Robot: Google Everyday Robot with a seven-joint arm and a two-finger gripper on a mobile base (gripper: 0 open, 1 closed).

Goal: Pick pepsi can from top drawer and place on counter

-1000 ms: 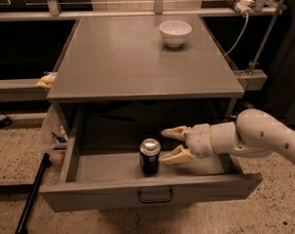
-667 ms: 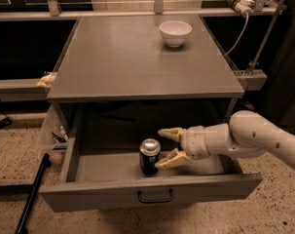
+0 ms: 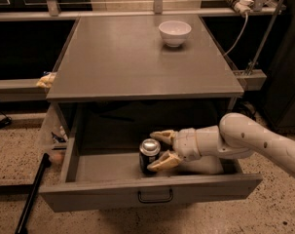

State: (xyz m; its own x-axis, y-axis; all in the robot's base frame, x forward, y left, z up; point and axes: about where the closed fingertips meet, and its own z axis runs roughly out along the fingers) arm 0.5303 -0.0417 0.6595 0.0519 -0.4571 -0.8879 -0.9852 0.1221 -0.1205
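Observation:
The pepsi can [image 3: 147,159] stands upright inside the open top drawer [image 3: 152,191], near its front middle, with its silver top showing. My gripper [image 3: 160,148] reaches in from the right on a white arm. It is open, with one fingertip [image 3: 159,135] behind the can and the other in front of it to the right. The fingers straddle the can's right side; I cannot tell if they touch it. The grey counter [image 3: 137,62] lies above the drawer.
A white bowl [image 3: 175,32] sits at the back right of the counter. A black pole [image 3: 32,194] leans on the floor left of the drawer. A cable and a metal bracket [image 3: 249,77] stand at the counter's right side.
My gripper has moved left across the drawer, from beside the can to having its fingers on either side of it. The can has not moved.

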